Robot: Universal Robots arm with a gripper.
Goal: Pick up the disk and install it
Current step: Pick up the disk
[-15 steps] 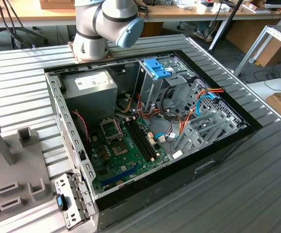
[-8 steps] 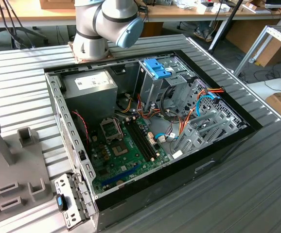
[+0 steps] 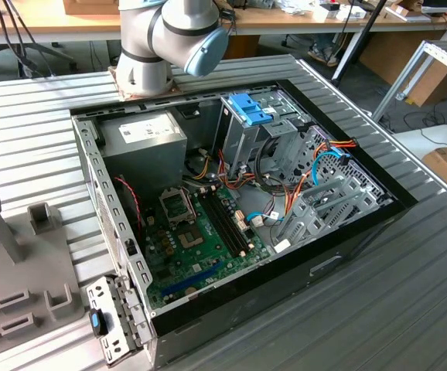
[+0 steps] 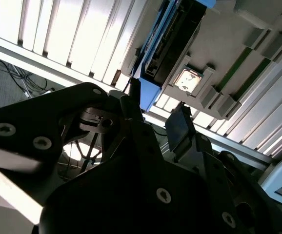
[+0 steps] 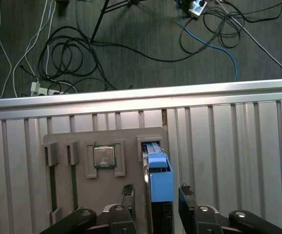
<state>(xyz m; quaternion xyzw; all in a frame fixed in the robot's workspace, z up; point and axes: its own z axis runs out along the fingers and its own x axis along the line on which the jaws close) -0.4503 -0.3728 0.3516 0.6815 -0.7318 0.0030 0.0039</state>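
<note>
- Closest, in the first wrist view: claw (image 5: 158, 195) part open. Its black fingers (image 5: 129, 194) flank the disk (image 5: 161, 181), a gap on each side, gripping nothing.
- Disk stands on edge in a slot of the grey holder (image 5: 126, 139), probably parked so to offer its flat faces to the fingers. Smooth blue plastic rail along the top. Dark flank (image 4: 175, 34) in the second wrist view.
- Square processor chip (image 5: 104, 157) with a dull metal lid, seated in a pocket just beside.
- Holder rests on the ribbed metal desk (image 5: 229, 146).
- Past the desk edge: dark floor (image 5: 131, 44), tangled cables.
- Exterior view: open computer case (image 3: 347, 239), green board exposed, blue-latched metal cage (image 3: 248, 108) inside.
</note>
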